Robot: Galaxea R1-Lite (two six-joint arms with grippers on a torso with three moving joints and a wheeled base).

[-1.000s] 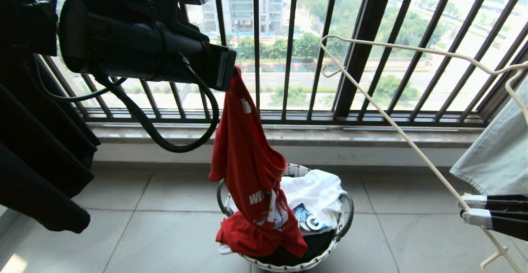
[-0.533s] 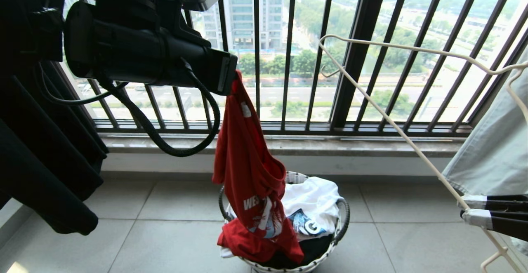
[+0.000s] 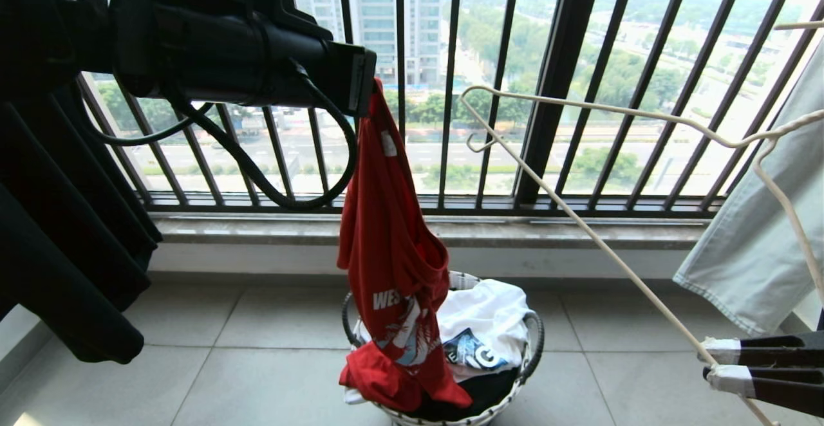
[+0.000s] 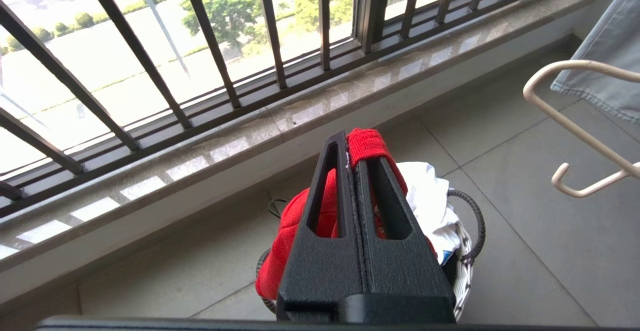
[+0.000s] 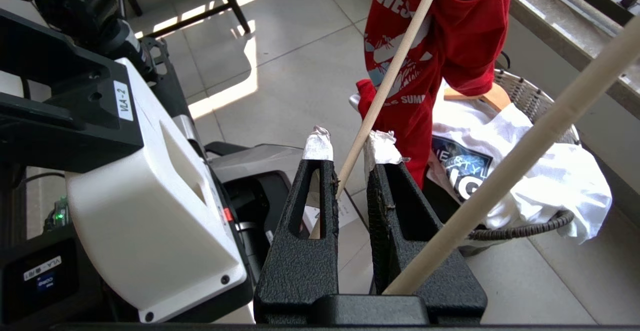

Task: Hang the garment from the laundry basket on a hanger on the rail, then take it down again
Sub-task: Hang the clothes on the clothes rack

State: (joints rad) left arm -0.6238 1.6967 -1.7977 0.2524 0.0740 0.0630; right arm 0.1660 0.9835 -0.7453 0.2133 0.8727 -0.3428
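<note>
1. Left tool (image 3: 370, 94): clamped on a fold of the garment (image 3: 393, 252), which hangs from it, its hem draped in the laundry basket (image 3: 537, 339).
2. Right tool (image 3: 711, 361): closed on one rod arm of the hanger (image 3: 579, 217), held beside the garment.
3. Your risks: the thin pinch may slip as you lift; the neck opening hangs slack, so the hanger's notch hooks may snag.
</note>
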